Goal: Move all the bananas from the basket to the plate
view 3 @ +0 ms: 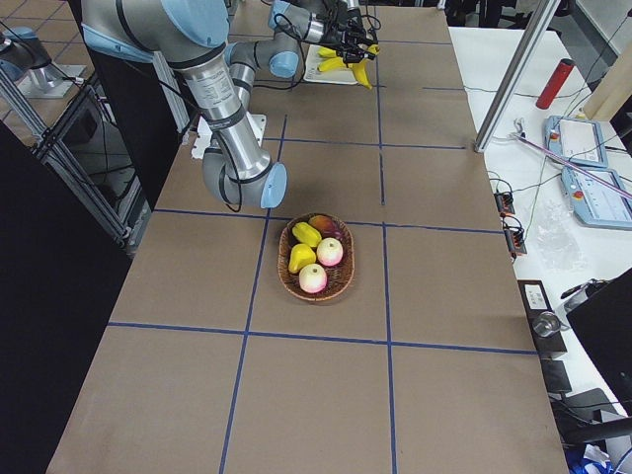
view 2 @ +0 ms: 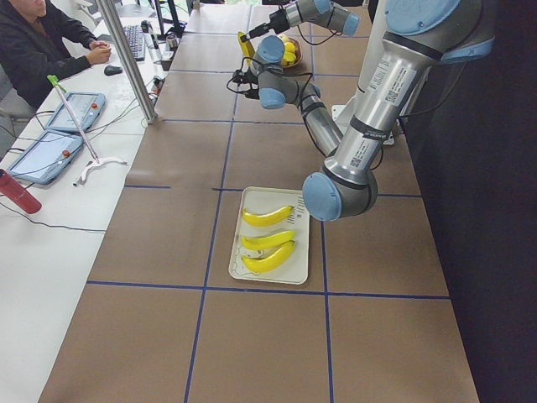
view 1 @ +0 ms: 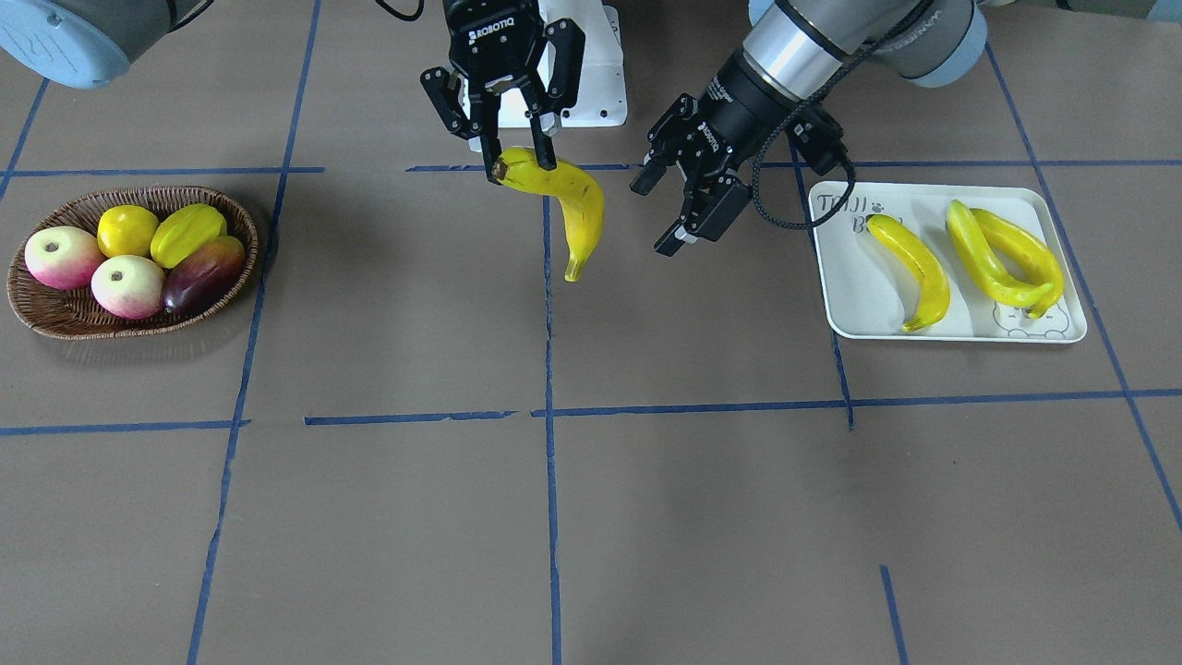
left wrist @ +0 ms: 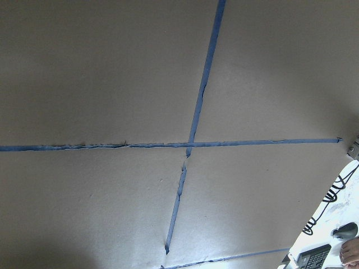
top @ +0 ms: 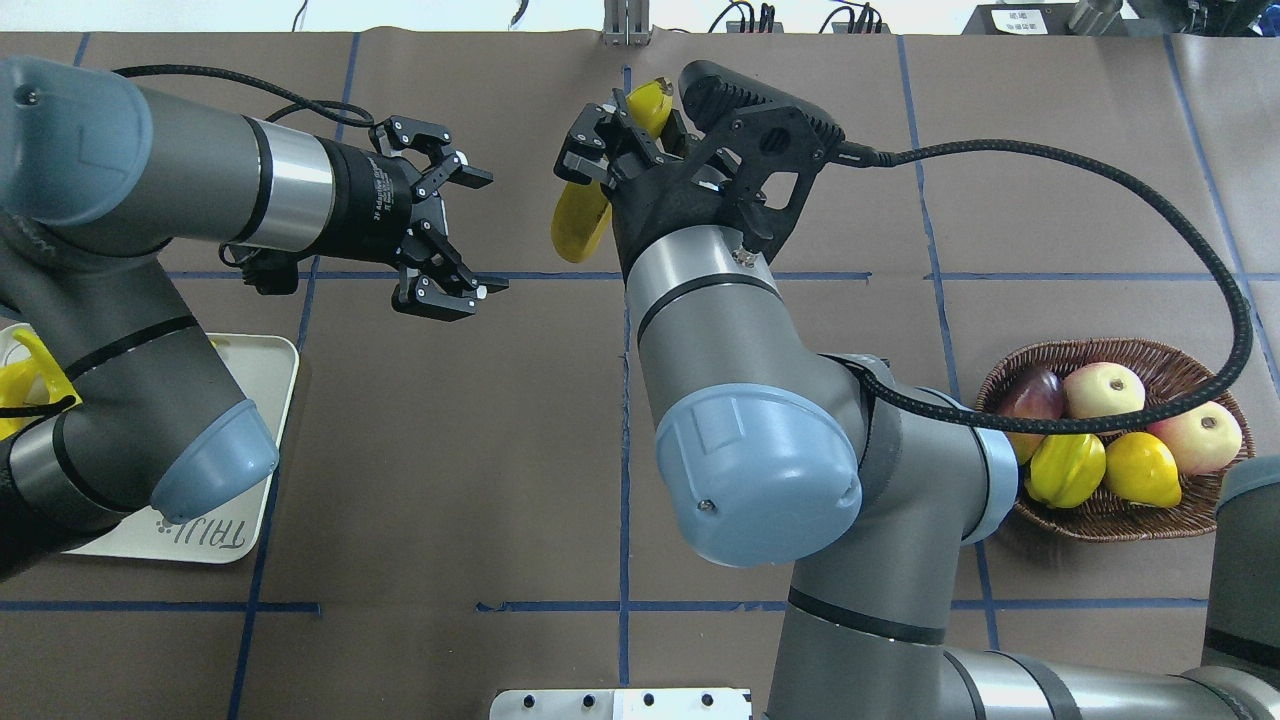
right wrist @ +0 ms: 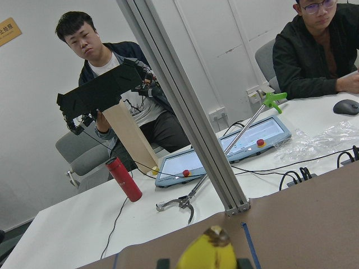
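Right gripper (view 1: pixel 517 159) pinches a banana (view 1: pixel 577 208) by its stem end, dangling over mid-table, while the left gripper (view 1: pixel 657 214) gapes wide at its 3 o'clock. Three bananas (view 1: pixel 914 266) lie on the plate (view 1: pixel 854 305) (farther toward 3), basket (view 1: pixel 55 319) at 9.

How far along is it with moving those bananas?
Done: three bananas lie on the plate, and the basket holds only other fruit.
In hand: the last banana hangs from the shut right gripper over mid-table. The open left gripper is beside it, not touching.
Left: getting that one onto the plate.
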You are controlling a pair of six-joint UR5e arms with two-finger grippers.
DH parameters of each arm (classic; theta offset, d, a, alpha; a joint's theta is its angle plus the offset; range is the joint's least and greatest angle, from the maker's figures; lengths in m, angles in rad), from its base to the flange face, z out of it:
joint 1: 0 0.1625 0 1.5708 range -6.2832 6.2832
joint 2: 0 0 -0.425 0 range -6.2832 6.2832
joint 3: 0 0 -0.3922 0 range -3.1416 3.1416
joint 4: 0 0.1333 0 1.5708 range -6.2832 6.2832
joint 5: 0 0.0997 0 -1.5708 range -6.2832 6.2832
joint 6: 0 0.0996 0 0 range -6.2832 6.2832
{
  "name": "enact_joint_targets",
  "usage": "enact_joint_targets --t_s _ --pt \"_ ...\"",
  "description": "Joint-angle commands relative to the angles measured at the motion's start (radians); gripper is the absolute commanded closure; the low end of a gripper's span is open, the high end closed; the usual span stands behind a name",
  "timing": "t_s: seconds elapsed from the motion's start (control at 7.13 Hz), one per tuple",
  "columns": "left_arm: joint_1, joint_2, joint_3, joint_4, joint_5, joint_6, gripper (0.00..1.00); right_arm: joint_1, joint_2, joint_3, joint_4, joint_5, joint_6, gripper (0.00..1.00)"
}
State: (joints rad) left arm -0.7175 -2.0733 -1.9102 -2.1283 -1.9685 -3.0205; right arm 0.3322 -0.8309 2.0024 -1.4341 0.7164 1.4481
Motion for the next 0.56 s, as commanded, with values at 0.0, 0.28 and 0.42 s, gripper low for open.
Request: enact_joint_targets --t_s 0.0,0.28,0.42 --pt "0.039 -0.014 0.002 -0.002 0.002 -0.012 0.0 -0.001 0.003 -0.005 0.0 -0.002 0.0 1.0" --pt "0.046 -0.037 0.003 -0.002 0.003 -0.05 0.0 -0.016 0.004 -0.007 0.0 -0.023 0.0 1.0" --pt "0.046 -0.051 0.008 -0.002 0.007 -0.057 0.0 -0.028 0.003 -0.007 0.0 -0.034 0.0 1.0"
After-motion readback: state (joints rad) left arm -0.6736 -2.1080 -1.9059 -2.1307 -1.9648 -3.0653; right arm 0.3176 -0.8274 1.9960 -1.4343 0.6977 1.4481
